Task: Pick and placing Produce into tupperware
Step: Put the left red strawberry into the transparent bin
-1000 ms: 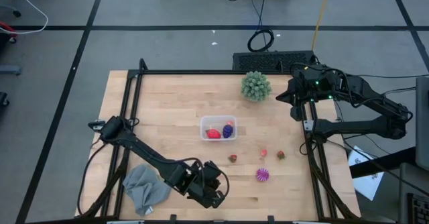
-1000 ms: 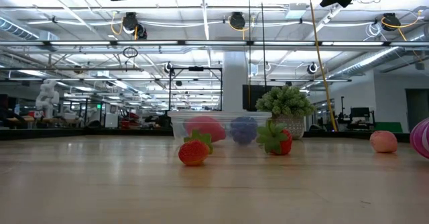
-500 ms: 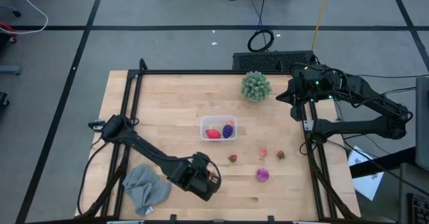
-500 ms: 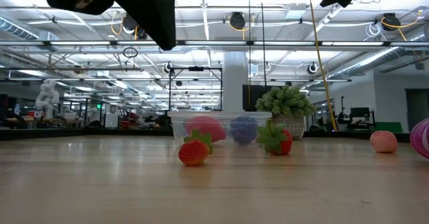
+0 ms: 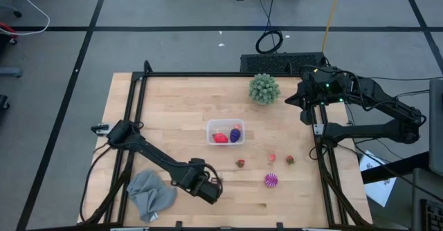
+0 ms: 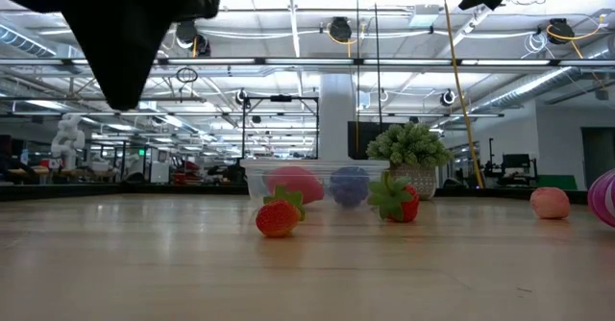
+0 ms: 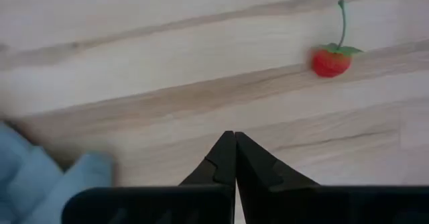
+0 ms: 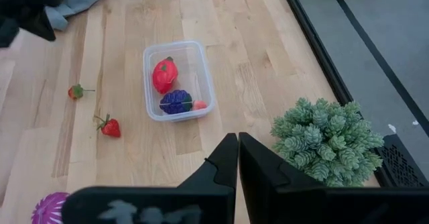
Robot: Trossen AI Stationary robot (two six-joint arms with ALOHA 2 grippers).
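Observation:
The clear tupperware [image 5: 226, 132] sits mid-table, with a red piece [image 8: 164, 75], a dark purple piece [image 8: 176, 102] and a small pink piece of produce inside. On the wood to its near right lie two red strawberries [image 5: 240, 163] [image 5: 290, 160], a pink piece [image 5: 272, 159] and a striped magenta piece [image 5: 270, 181]. My left gripper [image 5: 209, 189] points down, shut and empty, above bare wood near the front edge; the nearest strawberry [image 7: 330, 60] lies a short way off. My right gripper [image 8: 238, 153] waits shut, high at the far right.
A grey cloth [image 5: 151, 195] lies crumpled at the near left, close beside my left arm. A green spiky potted plant stands at the far side, right of centre. A black frame [image 5: 138, 106] borders the table. Bare wood lies left of the tupperware.
My left gripper has tipped over until it points down and has rolled about its own line. It has shifted a little toward the table's left edge and sunk lower, coming down into the low view's upper left. The produce and the tupperware have kept still.

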